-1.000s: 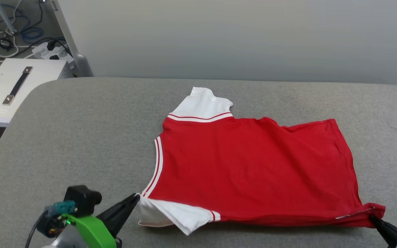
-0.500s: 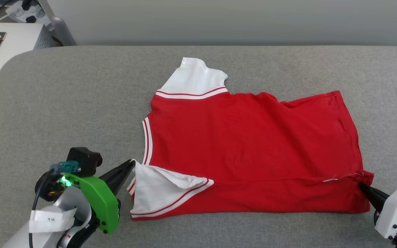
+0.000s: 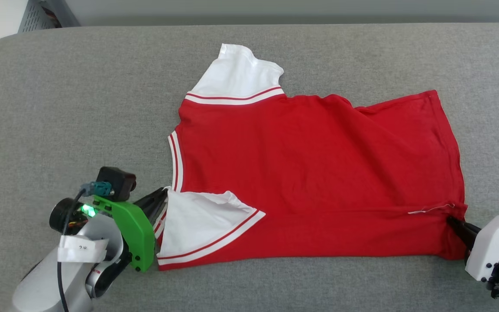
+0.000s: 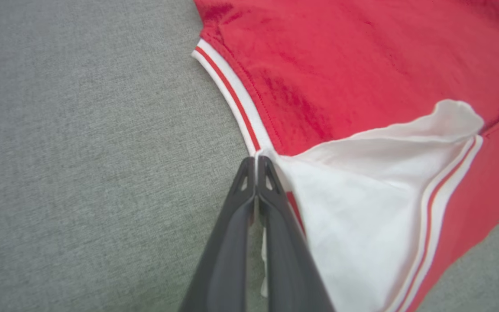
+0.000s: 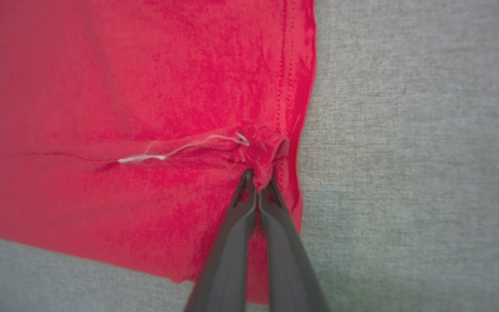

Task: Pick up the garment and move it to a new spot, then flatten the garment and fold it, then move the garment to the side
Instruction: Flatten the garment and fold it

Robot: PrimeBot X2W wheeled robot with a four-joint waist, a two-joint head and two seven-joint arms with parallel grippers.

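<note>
Bright, even, diffuse light, thin soft shadow under the near hem of the red white-sleeved jersey T-shirt, head view sharp, wrist views softer (blurred toward edges)

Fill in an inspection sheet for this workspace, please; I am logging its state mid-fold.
Surface: grey fabric-covered table, rounded corner, no stains seen.
Job's things: garment lies flat, plain red side up; far white sleeve spread out; near white sleeve folded onto the red body; loose white thread by the near hem corner.
Clutter: nothing seen.
Grippers: left gripper shut on the garment at the near shoulder; right gripper shut on the garment at the near hem corner.
Cables: black cable runs along the left arm, off the garment.
Surroundings: vented grey panel and pale wall beyond the table.
</note>
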